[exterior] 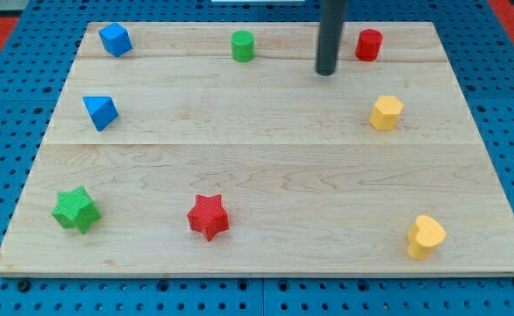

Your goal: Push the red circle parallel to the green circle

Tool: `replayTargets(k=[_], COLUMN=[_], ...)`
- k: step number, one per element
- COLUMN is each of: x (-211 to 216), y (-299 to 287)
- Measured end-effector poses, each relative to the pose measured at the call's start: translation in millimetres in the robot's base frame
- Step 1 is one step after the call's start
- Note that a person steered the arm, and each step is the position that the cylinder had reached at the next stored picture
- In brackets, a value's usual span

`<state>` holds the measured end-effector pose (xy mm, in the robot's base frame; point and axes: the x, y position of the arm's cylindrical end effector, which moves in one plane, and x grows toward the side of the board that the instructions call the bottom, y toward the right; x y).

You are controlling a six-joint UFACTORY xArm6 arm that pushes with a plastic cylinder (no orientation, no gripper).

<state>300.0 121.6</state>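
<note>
The red circle [368, 44] stands near the view's top right of the wooden board [266, 175]. The green circle [243, 46] stands at the view's top, left of centre, at about the same height in the view as the red one. My tip [326, 72] is on the board between them, a little below their line and much closer to the red circle, just to its left and apart from it.
A blue cube [115, 39] at the top left, a blue triangle-like block [100, 111] below it. A yellow hexagon [385, 112] on the right, a yellow heart [424, 236] at the bottom right. A green star [74, 209] and a red star [208, 216] near the bottom.
</note>
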Motion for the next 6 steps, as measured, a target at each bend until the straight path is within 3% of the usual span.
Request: replayTargets(k=[1,2,3,4,5,6], x=[-27,-69,-65,-88,-109,-107], y=[66,78,84,134,118,51])
